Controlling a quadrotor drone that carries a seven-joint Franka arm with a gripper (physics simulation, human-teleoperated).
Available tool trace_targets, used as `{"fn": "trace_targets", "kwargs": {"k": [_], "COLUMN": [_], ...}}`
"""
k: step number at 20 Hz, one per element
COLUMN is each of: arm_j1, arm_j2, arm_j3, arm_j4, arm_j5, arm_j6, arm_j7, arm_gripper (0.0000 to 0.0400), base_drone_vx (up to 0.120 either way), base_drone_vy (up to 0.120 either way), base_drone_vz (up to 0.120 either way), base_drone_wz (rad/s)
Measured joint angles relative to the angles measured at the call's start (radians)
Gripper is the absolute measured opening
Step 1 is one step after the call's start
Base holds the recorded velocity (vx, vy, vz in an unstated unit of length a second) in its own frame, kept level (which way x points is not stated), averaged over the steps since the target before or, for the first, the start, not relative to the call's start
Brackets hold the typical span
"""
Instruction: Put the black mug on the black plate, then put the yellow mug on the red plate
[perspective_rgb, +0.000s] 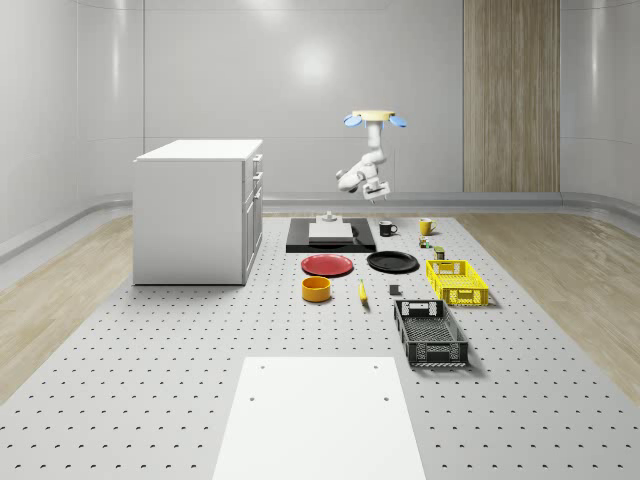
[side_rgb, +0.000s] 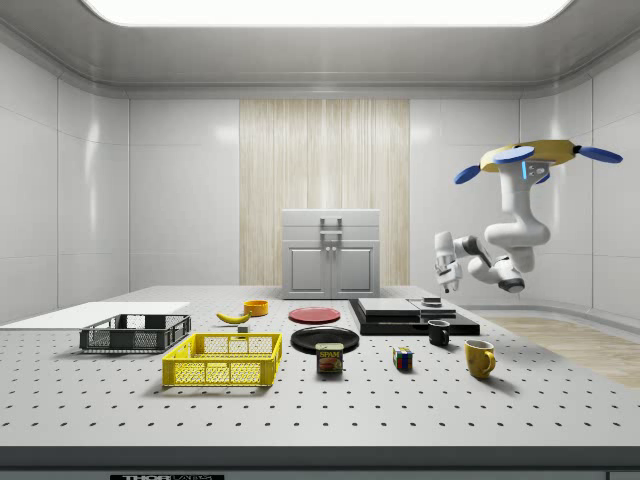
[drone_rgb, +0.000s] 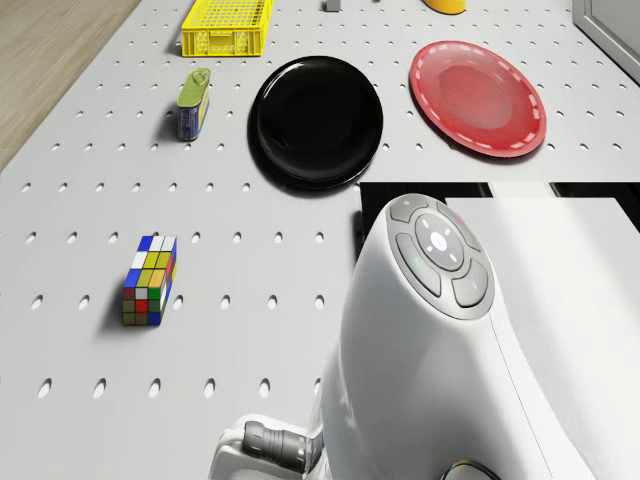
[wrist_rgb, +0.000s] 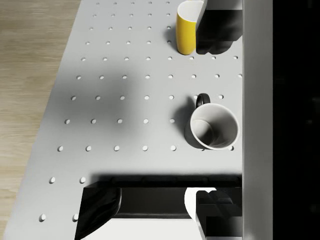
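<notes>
Black mug (perspective_rgb: 386, 228) is seen upright on the perforated table (perspective_rgb: 150, 400) in the whole-scene view, nr the far end, just beside a black slab (perspective_rgb: 330, 240) w/ a white block on it; yellow mug (perspective_rgb: 425, 226) stands close by, twd that view's right. Black plate (perspective_rgb: 392, 262) and red plate (perspective_rgb: 327, 265) lie side by side, both bare, so step 1 is judged not yet done: approach to the black mug. Drone (perspective_rgb: 375, 118) hovers above the far end, arm hung below, gripper (perspective_rgb: 375, 190) held well above the mugs. Also noted: white cabinet (perspective_rgb: 198, 210), orange bowl (perspective_rgb: 316, 289), banana (perspective_rgb: 362, 292), yellow crate (perspective_rgb: 457, 281), black crate (perspective_rgb: 430, 333). In the side view the gripper is pointed down, roughly over the black mug and slab edge; a Rubik's cube (side_rgb: 402, 358) and a tin can (side_rgb: 329, 358) sit on the table nr the black plate. In the drone view both plates are seen past the arm's white link (drone_rgb: 440, 330), w/ cube and can off to one side, not on the plates. In the wrist view the black mug is looked into from above, handle twd the yellow mug; the fingers (wrist_rgb: 215, 30) are seen spread wide, nothing held. Next move prob. calls for a straight descent and a pinch on the rim. Slab beside the mug leaves little room for one finger; cube and can should be cleared on the carry.
</notes>
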Motion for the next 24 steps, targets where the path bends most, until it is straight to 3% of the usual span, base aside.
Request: {"fn": "trace_targets", "kwargs": {"k": [4,9,13,17,20,24], "arm_j1": [-0.100,-0.165,-0.193,-0.211,-0.220,-0.226], "arm_j2": [-0.038,-0.076,-0.101,-0.125,-0.141,-0.168], "arm_j3": [0.048,0.081,0.097,0.109,0.116,0.109], "arm_j4": [-0.017,-0.023,-0.023,-0.022,-0.021,-0.018], "arm_j5": [-0.053,-0.071,-0.069,-0.062,-0.054,-0.057], "arm_j6": [-0.040,-0.052,-0.046,-0.033,-0.021,0.005], "arm_j7": [0.065,0.110,0.130,0.144,0.152,0.158], "arm_gripper": [0.0400,0.0400,0.0400,0.0400,0.0400,0.0400], "base_drone_vx": [0.120,0.040,0.000,0.120,0.000,0.000], "base_drone_vy": [0.000,0.000,0.000,0.000,0.000,0.000], "base_drone_vz": [-0.120,-0.072,-0.120,-0.120,-0.120,0.000], "base_drone_wz": [0.000,0.000,0.000,0.000,0.000,0.000]}}
